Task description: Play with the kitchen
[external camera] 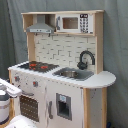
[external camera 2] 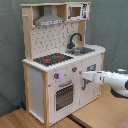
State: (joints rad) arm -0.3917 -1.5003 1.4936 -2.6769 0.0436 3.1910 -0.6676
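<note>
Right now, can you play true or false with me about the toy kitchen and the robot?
1. The black faucet stands by the sink. True.
2. The stovetop has red rings. True.
3. The end effector is up at the grey hood. False: in the second exterior view it points at the front of the toy kitchen, beside the oven door.
4. A pot sits on the stovetop. False: nothing stands on it.
5. The microwave sits below the counter. False: it is up top.
</note>
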